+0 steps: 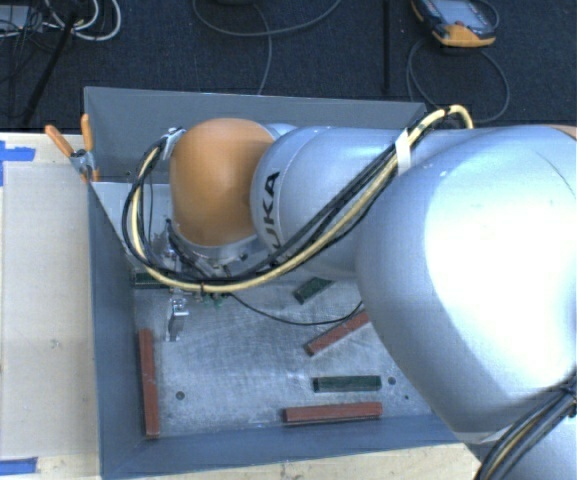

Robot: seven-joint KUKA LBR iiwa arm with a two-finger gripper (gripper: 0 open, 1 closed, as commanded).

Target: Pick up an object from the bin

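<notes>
Camera view: the nearest pick candidate was the long reddish-brown flat bar [148, 383], lying flat on the floor lengthwise along the left wall of the grey metal bin [108, 368]. The fingers [177, 318] hung just up and right of that bar's top end, over bare floor in the bin's left half and apart from the bar. They were seen end-on under the wrist, so I couldn't tell whether they were wide or narrow.

The orange wrist cover [218, 178] sat directly above them in view, with the yellow and black cables [298, 253] looping round it. A dark green scrap [145, 279] lay by the left wall, mostly hidden under the cable loop, kind unclear.

The rest was spread out toward the right, well apart from the fingers:
- The small dark green block [313, 288] sat tilted, mid-bin.
- The short reddish-brown bar [336, 334] lay at a slant just below it.
- The dark green bar [346, 382] lay level below that.
- The reddish-brown front bar [331, 412] lay nearly parallel to the front wall, just beside it.

The silver arm link [468, 268] covered the bin's right side.
</notes>
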